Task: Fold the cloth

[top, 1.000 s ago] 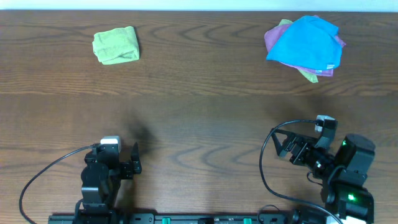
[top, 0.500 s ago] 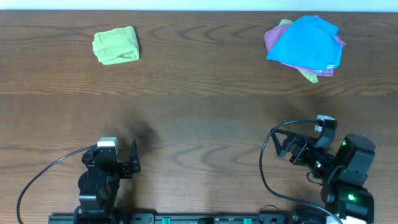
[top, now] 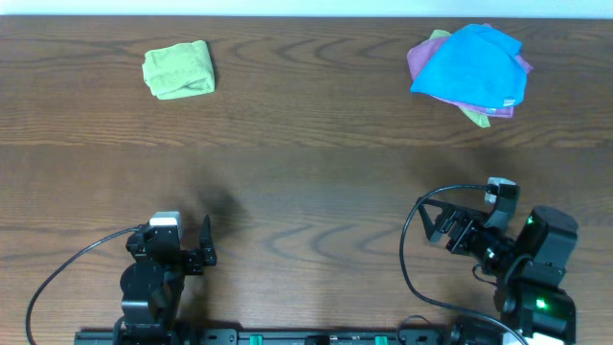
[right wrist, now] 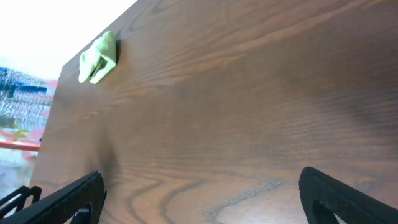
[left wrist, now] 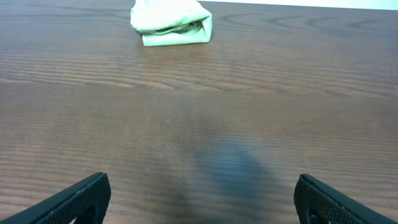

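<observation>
The light olive-green cloth (top: 179,70) lies folded into a small bundle at the table's far left. It also shows at the top of the left wrist view (left wrist: 172,23) and far off in the right wrist view (right wrist: 98,58). My left gripper (top: 205,242) is open and empty at the near left edge, far from the cloth; its fingers frame bare wood (left wrist: 199,199). My right gripper (top: 442,222) is open and empty at the near right (right wrist: 199,196).
A pile of cloths sits at the far right, a bright blue cloth (top: 471,62) on top of a purple cloth (top: 419,59) and a green one. The brown wooden table (top: 306,182) spreads between the grippers and the cloths. Cables loop beside both arm bases.
The left arm drew back slightly toward the near edge between the first and second frames. Nothing has visibly moved since. The cloth lies where it was.
</observation>
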Robot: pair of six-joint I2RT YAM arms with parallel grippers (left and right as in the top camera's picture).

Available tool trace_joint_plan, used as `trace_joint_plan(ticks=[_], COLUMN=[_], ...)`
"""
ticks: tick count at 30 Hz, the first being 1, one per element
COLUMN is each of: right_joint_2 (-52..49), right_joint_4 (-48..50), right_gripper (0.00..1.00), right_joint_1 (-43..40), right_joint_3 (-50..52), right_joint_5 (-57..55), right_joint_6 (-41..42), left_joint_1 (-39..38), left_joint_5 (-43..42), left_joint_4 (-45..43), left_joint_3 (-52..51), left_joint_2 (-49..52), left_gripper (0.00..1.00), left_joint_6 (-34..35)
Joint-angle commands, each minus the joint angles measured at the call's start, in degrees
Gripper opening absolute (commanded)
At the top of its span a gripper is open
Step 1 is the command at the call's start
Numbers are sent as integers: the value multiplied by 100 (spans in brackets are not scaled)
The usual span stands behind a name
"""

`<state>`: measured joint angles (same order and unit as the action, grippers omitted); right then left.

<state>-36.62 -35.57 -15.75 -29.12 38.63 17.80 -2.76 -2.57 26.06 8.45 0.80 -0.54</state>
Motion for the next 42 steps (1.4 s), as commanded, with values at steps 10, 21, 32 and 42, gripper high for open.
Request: trace_joint_plan(ticks=[10,21,32,42], right_joint_2=[695,2761,3316,3521], right_joint_4=[-79,151,153,55], right_gripper=[99,99,99,99], right_joint_1=[120,1252,1690,1692], right_joint_3=[385,1663,2033,2031], right_joint_5=[-1690,-3637,-4487,-4419], right_joint_6=[-573,-1126,-1191,-1233], left_joint_1=[28,28,28,28], left_joint_5=[61,61,61,61], left_joint_4=[33,31,31,31], left_joint_3=[-94,-94,-94,-94], left_joint_2=[-59,-59,-59,-59], left_gripper=[95,96,95,95], left_joint_6=[-120,-120,-120,-120])
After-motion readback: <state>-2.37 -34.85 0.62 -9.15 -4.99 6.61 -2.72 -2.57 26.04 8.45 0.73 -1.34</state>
